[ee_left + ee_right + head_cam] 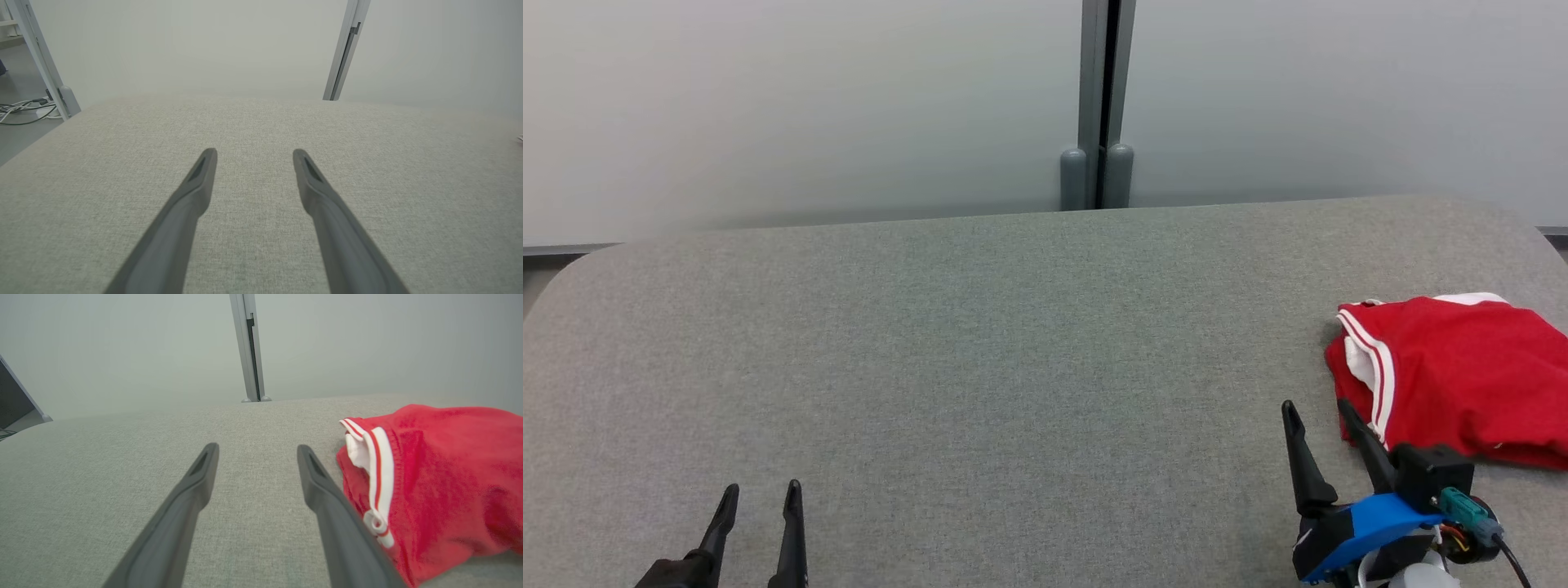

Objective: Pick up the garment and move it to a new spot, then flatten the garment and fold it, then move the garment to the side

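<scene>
A red garment [1462, 376] with white and red striped trim lies folded at the right edge of the grey table [980, 367]. My right gripper [1316, 408] stands open just left of it, its right finger close beside the trimmed edge. In the right wrist view the garment [441, 486] bulks up right of the open right gripper [256, 448], nothing between the fingers. Far off at the lower left, my left gripper [762, 492] is open over bare table. The left wrist view has the left gripper [253, 152] open above grey cloth surface.
A pale wall with a grey vertical post [1098, 106] stands behind the table's far edge. Cables [20, 110] lie on the floor beyond the table's left side. A dark panel [12, 400] stands at the left.
</scene>
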{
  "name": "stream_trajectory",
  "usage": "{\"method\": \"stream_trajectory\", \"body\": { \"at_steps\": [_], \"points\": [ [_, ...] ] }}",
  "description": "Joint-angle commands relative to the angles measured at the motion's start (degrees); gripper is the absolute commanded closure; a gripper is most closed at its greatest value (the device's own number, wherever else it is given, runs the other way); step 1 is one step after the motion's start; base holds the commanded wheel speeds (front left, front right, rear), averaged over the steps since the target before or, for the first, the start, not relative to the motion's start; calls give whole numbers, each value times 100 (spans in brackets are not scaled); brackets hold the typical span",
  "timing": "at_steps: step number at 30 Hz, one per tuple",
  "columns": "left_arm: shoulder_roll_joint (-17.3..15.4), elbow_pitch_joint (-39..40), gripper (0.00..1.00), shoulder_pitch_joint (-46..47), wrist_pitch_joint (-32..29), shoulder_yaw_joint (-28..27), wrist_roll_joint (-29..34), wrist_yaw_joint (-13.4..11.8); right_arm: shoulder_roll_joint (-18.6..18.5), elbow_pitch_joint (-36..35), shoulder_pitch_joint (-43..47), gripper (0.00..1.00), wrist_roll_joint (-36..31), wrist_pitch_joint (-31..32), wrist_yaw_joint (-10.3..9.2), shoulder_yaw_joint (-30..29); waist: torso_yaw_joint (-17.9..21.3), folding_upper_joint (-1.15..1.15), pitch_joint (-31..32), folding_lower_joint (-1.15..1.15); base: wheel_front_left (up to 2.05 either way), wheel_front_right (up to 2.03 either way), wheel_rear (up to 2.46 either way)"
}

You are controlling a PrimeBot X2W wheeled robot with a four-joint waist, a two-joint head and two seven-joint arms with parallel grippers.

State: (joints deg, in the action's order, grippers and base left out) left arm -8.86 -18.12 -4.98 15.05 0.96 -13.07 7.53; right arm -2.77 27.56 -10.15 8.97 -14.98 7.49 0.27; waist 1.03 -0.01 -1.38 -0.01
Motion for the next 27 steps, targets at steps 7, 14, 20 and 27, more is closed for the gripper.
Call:
{"method": "stream_trajectory", "body": {
  "at_steps": [7, 14, 20, 27],
  "points": [
    [165, -46, 0, -48, 11, -315, 220, -11, -28, -112, 288, 0, 89, -27, 0, 112, 142, 1, 132, 1, 0, 0, 0],
    [254, 15, 0, -5, 11, -416, 253, -11, -27, -192, 404, 0, 173, -27, 0, 149, 167, 1, 131, 1, 0, 0, 0],
    [240, 3, 0, -12, 12, -340, 61, -11, -27, -214, 401, 0, 250, -28, 0, 197, 158, 1, 115, 1, 0, 0, 0],
    [194, -190, 100, -67, -13, -225, -268, 1, 13, -161, 364, 100, 279, 14, 0, 204, 165, 0, 143, 1, 0, 0, 0]
  ]
}}
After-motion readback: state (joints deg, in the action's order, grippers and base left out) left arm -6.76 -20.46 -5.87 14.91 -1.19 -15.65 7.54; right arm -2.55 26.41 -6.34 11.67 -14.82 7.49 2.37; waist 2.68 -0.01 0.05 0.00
